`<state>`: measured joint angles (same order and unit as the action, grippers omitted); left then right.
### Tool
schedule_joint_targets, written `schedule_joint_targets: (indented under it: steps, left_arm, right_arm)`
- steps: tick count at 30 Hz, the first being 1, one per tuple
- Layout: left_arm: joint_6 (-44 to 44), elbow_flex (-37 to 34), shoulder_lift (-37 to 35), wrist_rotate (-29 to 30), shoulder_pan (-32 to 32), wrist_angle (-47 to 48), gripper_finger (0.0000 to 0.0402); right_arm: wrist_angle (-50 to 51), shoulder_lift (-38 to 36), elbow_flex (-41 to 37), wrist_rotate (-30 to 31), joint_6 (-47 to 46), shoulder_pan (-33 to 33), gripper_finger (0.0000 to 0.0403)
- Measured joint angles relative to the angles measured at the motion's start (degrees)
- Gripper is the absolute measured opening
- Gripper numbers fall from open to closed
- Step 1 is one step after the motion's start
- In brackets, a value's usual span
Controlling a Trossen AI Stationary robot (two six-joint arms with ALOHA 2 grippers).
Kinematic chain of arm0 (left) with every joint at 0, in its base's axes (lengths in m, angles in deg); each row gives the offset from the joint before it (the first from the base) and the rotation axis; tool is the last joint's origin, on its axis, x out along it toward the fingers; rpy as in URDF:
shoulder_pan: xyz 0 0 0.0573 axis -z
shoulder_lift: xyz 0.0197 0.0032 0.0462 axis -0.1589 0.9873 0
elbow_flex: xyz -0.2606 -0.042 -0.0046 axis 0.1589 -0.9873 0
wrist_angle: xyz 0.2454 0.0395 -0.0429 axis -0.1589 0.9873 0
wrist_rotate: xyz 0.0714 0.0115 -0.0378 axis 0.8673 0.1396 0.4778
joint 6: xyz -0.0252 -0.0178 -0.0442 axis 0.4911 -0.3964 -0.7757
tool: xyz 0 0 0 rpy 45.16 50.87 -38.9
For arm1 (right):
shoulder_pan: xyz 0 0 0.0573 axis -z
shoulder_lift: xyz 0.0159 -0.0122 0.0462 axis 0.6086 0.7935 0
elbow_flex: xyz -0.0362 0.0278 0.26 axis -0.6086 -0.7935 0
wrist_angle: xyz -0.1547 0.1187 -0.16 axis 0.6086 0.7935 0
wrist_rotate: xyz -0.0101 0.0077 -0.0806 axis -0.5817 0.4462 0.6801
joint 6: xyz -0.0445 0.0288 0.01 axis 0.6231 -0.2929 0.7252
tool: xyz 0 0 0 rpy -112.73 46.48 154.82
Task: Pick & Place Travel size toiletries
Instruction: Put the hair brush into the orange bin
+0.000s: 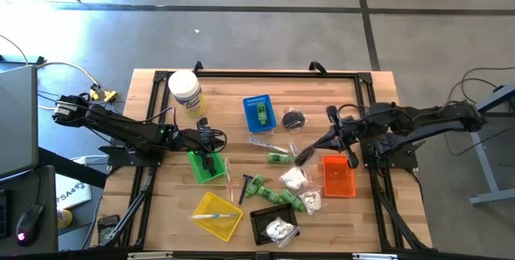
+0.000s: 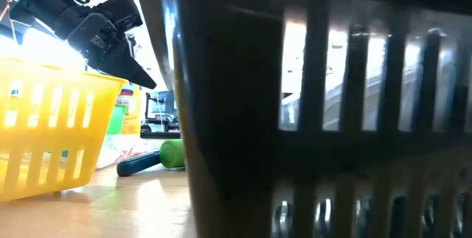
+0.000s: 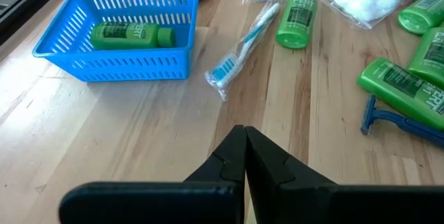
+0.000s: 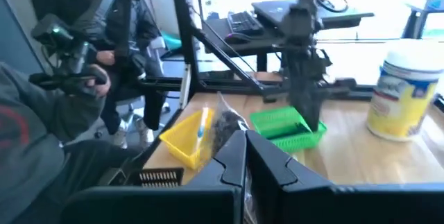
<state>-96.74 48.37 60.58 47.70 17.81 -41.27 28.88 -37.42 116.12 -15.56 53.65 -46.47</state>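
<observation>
Bottle (image 1: 261,113) in basket (image 1: 250,104) behind toothbrush (image 1: 265,142), jar (image 1: 185,91) at table's (image 1: 233,83) back left

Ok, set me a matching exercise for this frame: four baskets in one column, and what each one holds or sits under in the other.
Column one:
1 blue basket
2 yellow basket
3 black basket
4 green basket

Column two:
A white packet inside
B left pincer above it
C green bottle inside
D pale stick inside

Pairs: 1-C, 2-D, 3-A, 4-B
</observation>
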Motion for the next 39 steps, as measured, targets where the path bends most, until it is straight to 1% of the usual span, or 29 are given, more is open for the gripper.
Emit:
schedule_joint_targets:
  steps: [3,6,9,14,18,21,24,28,34,39]
  left_arm:
    - [0.0,0.0,0.0,0.0,0.0,0.0,0.0]
    - [0.0,0.0,0.0,0.0,0.0,0.1,0.0]
    - [0.0,0.0,0.0,0.0,0.0,0.1,0.0]
    - [0.0,0.0,0.0,-0.1,0.0,0.2,0.0]
    - [0.0,0.0,0.0,-0.1,0.0,0.1,0.0]
    - [0.0,0.0,0.0,-0.1,0.0,0.1,0.0]
    - [0.0,0.0,0.0,-0.1,0.0,0.1,0.0]
    - [0.0,0.0,0.0,-0.1,0.0,0.0,0.0]
    - [0.0,0.0,0.0,0.1,0.0,0.0,0.0]
    - [0.1,0.0,0.0,0.2,0.0,0.0,0.0]
  right_arm:
    - [2.4,-4.1,-3.6,1.6,-2.3,-0.9,0.0002]
    - [9.2,-8.8,-5.2,5.8,-7.1,-2.2,0.0002]
    - [19.0,-12.8,-5.6,10.0,-13.9,-3.8,0.0002]
    - [30.4,-14.7,-5.6,10.6,-23.9,-5.3,0.0002]
    - [40.3,-14.3,-5.6,9.9,-30.8,-5.3,0.0002]
    - [45.1,-13.5,-5.6,9.0,-34.6,-5.3,0.0002]
    - [48.1,-12.8,-5.6,8.0,-36.1,-5.3,0.0002]
    - [49.4,-10.5,-5.6,7.6,-36.7,-5.3,0.0002]
    - [47.2,-5.2,-7.6,6.5,-35.9,-5.3,0.0002]
    - [43.8,0.4,-8.1,3.8,-34.6,-5.3,0.0002]
